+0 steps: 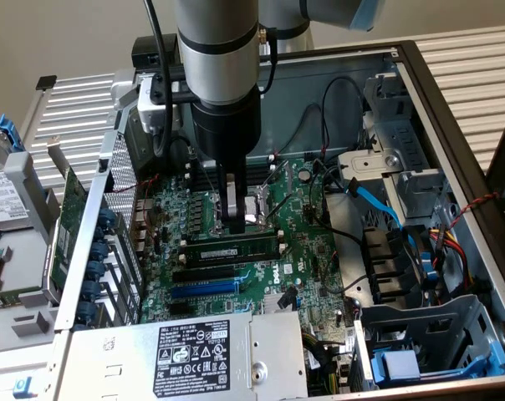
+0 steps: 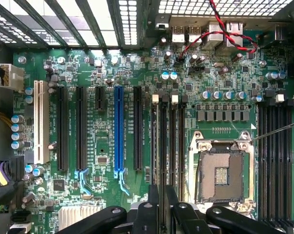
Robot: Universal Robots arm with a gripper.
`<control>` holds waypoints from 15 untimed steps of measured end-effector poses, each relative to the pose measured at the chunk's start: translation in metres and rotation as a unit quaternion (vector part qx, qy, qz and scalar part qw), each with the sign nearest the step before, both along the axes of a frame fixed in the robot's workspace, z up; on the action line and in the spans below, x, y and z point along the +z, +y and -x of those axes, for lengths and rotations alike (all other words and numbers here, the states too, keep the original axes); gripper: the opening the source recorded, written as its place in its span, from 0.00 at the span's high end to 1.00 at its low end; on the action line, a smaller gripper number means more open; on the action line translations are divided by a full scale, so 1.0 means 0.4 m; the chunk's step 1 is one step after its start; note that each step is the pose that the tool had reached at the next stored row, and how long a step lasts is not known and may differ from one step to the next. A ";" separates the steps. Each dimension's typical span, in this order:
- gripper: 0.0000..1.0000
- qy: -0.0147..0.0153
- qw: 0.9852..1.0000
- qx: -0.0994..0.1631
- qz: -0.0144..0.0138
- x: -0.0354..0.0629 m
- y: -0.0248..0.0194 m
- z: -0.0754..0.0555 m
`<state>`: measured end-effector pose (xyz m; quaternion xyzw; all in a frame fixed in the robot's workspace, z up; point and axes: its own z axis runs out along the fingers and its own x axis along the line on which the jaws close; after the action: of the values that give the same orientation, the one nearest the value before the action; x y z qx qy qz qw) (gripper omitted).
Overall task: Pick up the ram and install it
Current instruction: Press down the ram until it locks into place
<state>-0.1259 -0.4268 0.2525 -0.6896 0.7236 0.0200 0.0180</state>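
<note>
One ram point(image 1: 232, 249) stands on edge over the motherboard point(image 1: 311, 267), inside the open computer case point(image 1: 453, 109) on the slatted bench point(image 1: 77, 109); it sits near the board's middle, on the side of the CPU socket point(image 1: 254, 209) that faces the power supply point(image 1: 194, 355).

The arm comes down from above; the tool point(image 1: 233, 224) is directly over the stick's midpoint, its dark fingers point(image 1: 227, 219) reaching the upper edge. They are set narrow and appear to end by the ram's upper edge without gripping it, though the contact itself is too small to confirm.

The governing relation: the stick lies straight beneath the tool, its long axis running across the exterior view from left to right, crosswise to the finger gap and in line with the black expansion slots point(image 1: 204, 273) and the blue slot point(image 1: 204, 288) beside it.

In the wrist view the tool point(image 2: 160, 197) looks down along a bank of memory slots point(image 2: 174, 141) next to the bare CPU socket point(image 2: 221, 175). The stick, seen edge-on there, cannot be told apart from the slot beneath it; whether its lower edge has entered a slot or hangs just above one cannot be judged. The stick's far face is hidden, and the slot's light end clips show in the exterior view.
</note>
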 end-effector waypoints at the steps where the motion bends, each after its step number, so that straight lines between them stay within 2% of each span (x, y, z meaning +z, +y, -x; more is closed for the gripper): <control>1: 0.80 0.000 1.000 0.000 0.000 0.000 0.000 0.000; 8: 0.80 0.000 1.000 0.000 0.000 0.000 0.000 0.002; 9: 0.82 0.000 1.000 0.000 0.000 -0.001 0.000 0.009; 10: 0.89 0.000 1.000 0.000 0.000 -0.001 0.000 0.014; 15: 0.89 0.000 1.000 0.000 0.000 -0.014 0.000 0.031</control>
<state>-0.1384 -0.4268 0.2469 -0.6896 0.7237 0.0197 0.0182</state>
